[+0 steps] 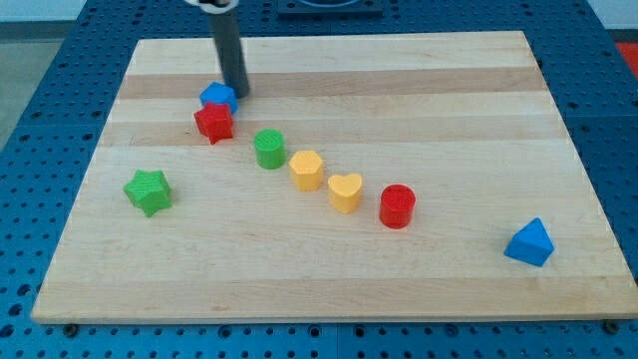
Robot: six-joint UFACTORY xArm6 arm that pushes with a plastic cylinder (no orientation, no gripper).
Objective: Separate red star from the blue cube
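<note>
Here, my tip [240,95] beside blue cube [216,97], red star [213,122] below.

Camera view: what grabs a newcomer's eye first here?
Probably the dark rod coming down from the view's top, my tip right beside the blue cube, which touches the red star just below it. Next, a diagonal row runs toward the view's lower right: green cylinder, yellow block, yellow heart, red cylinder. A green star and a blue pyramid sit apart.
</note>
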